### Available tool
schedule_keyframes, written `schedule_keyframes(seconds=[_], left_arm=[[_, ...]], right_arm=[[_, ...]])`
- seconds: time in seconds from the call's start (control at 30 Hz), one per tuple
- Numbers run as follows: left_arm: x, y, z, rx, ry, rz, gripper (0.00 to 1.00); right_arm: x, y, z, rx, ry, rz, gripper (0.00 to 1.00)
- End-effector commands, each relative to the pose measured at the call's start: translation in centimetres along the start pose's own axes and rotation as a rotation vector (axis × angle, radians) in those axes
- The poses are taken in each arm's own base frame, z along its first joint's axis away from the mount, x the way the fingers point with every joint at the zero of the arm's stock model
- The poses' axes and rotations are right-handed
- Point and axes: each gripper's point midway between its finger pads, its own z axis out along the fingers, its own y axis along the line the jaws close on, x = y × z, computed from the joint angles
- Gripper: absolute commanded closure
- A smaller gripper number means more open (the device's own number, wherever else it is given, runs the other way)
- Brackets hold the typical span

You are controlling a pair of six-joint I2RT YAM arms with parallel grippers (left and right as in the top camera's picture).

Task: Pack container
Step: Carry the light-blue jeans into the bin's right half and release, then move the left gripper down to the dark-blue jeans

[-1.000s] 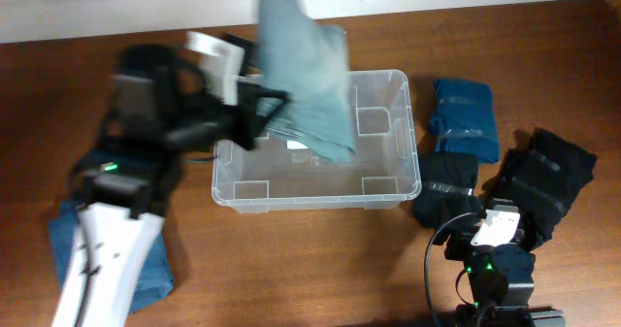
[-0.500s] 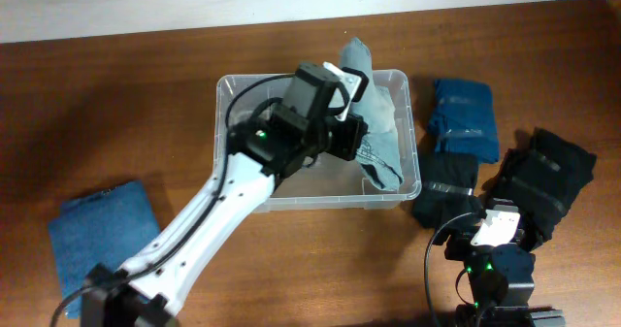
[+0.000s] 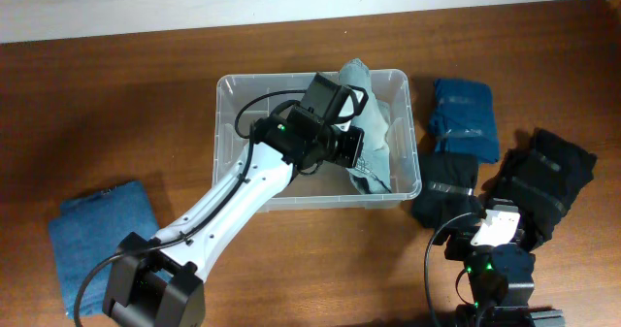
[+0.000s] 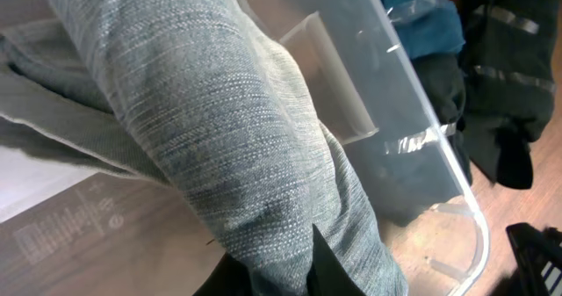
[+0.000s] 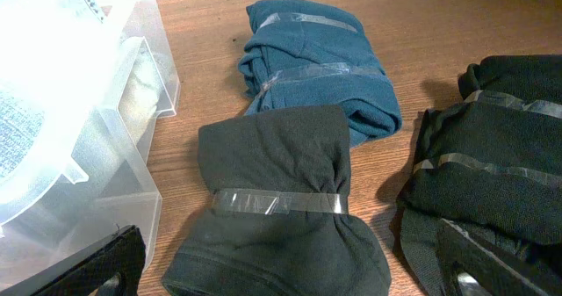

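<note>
The clear plastic container (image 3: 233,193) stands mid-table; it also shows in the left wrist view (image 4: 413,85) and the right wrist view (image 5: 132,182). My left gripper (image 3: 351,152) is inside its right half, shut on a grey-green folded cloth (image 3: 374,123) that hangs into the tub and fills the left wrist view (image 4: 202,120). My right gripper (image 5: 290,283) is open and empty at the front right, just in front of a taped dark cloth roll (image 5: 272,199), also seen overhead (image 3: 446,186).
A teal taped bundle (image 3: 464,118) lies right of the container, also in the right wrist view (image 5: 320,63). A black taped bundle (image 3: 543,177) lies at the far right. A blue folded cloth (image 3: 102,235) lies at the front left.
My left arm swung from the table's left to over the container with the grey-green cloth, then lowered it into the tub's right half. The right arm has not moved.
</note>
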Motion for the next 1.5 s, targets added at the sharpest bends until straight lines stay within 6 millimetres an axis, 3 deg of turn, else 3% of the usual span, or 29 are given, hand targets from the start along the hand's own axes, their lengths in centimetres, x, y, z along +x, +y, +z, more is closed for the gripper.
schedule_keyframes(seconds=[0.0,0.17,0.37,0.5,0.57,0.73,0.9,1.03,1.27,1.37,1.47], left_arm=[[-0.4,0.0,-0.9,-0.005,-0.005,-0.017,0.74],[-0.4,0.9,-3.8,-0.024,-0.009,-0.046,0.63],[-1.3,1.7,-9.1,-0.041,-0.084,-0.072,0.62],[-1.7,2.4,-10.2,-0.091,-0.121,-0.071,0.61],[-1.0,3.6,-10.2,-0.154,-0.097,-0.082,0.61],[2.5,9.6,-13.3,-0.433,-0.001,-0.169,0.61],[6.3,14.9,-20.0,-0.638,0.036,-0.330,0.61],[10.5,18.5,-26.3,-0.797,0.053,-0.500,0.60],[18.5,22.0,-35.3,-0.994,0.051,-0.842,0.50],[20.9,22.5,-36.7,-1.002,0.002,-0.968,0.47],[22.6,23.1,-36.5,-0.983,-0.048,-1.034,0.35]], right_arm=[[0.1,-0.1,0.1,0.005,-0.002,-0.001,0.02],[0.1,-0.1,0.1,0.005,-0.002,-0.001,0.02],[0.1,-0.1,0.0,0.005,-0.002,-0.001,0.02],[0.1,-0.1,0.1,0.005,-0.002,-0.001,0.02],[0.1,-0.1,0.1,0.005,-0.002,-0.001,0.02],[0.1,-0.1,0.1,0.005,-0.002,-0.001,0.02],[0.1,-0.1,0.1,0.005,-0.002,-0.001,0.02],[0.1,-0.1,0.1,0.005,-0.002,-0.001,0.02],[0.1,-0.1,0.1,0.005,-0.002,-0.001,0.02],[0.1,-0.1,0.1,0.005,-0.002,-0.001,0.02],[0.1,-0.1,0.1,0.005,-0.002,-0.001,0.01]])
